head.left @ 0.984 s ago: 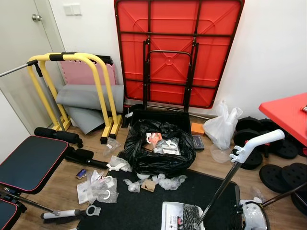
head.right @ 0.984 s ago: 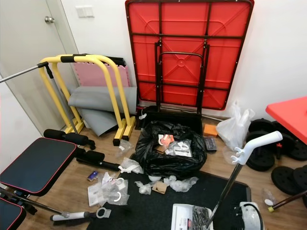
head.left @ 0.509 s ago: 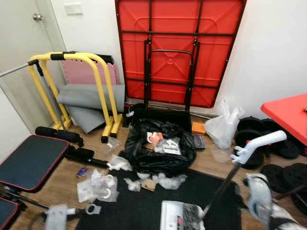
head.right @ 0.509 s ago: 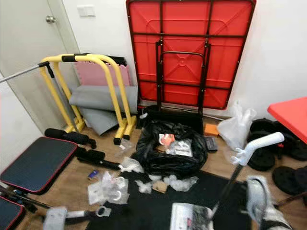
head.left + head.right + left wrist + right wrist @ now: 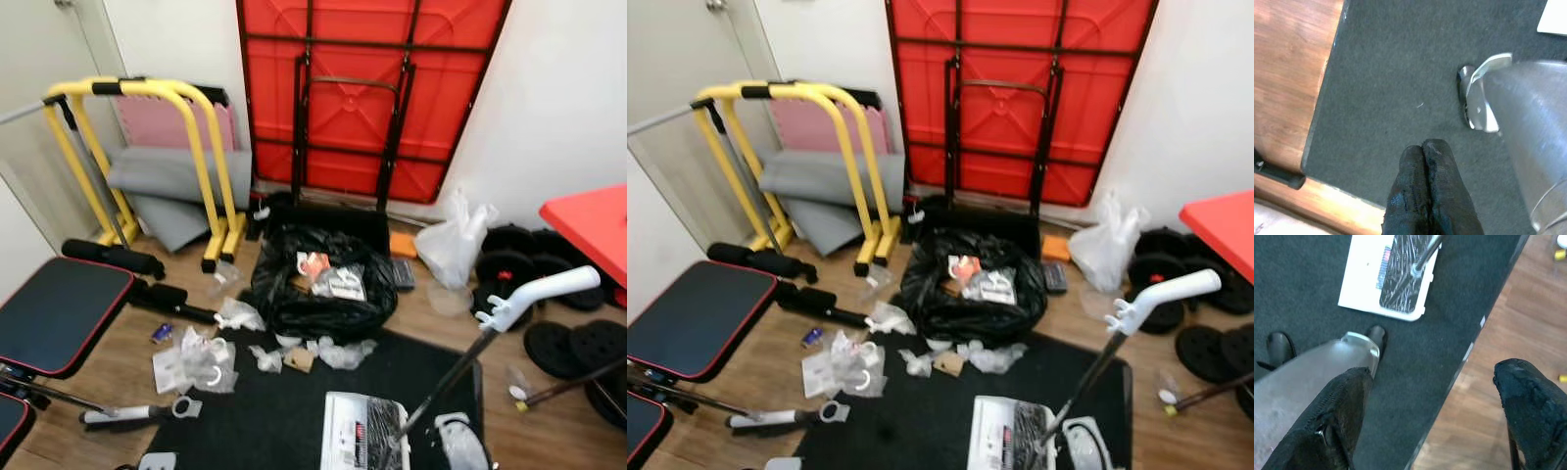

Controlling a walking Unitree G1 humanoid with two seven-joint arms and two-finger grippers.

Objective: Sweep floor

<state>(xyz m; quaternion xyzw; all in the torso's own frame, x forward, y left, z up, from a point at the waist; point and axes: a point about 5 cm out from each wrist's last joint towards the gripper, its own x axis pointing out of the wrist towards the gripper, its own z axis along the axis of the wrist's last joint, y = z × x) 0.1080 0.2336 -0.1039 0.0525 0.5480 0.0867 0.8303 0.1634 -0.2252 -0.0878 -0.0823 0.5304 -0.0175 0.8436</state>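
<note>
Clear plastic wrappers [image 5: 201, 360] still strewn lower left by black rubbish bag [image 5: 318, 294]; white long-handled dustpan [image 5: 358, 441] standing lower centre. Left gripper [image 5: 1429, 161] pinched empty, right gripper [image 5: 1435, 401] wide. Sweeping mostly left, by litter.

A spare room in a home is serving as a small gym and storeroom: a padded black bench [image 5: 59, 313] is sitting on the wood floor [image 5: 118, 372] beside yellow parallel bars [image 5: 147, 147], with black weight plates [image 5: 558, 343] lying by the wall and grey mats [image 5: 167, 186] leaning behind the bars. A folded red table [image 5: 367, 93] is standing on edge against the white wall, near a door [image 5: 44, 117]. Household rubbish is lying about too, with a full black bin bag [image 5: 318, 294] sitting at the edge of a dark rug [image 5: 294, 421] and plastic wrappers [image 5: 196, 362] strewn around it.
</note>
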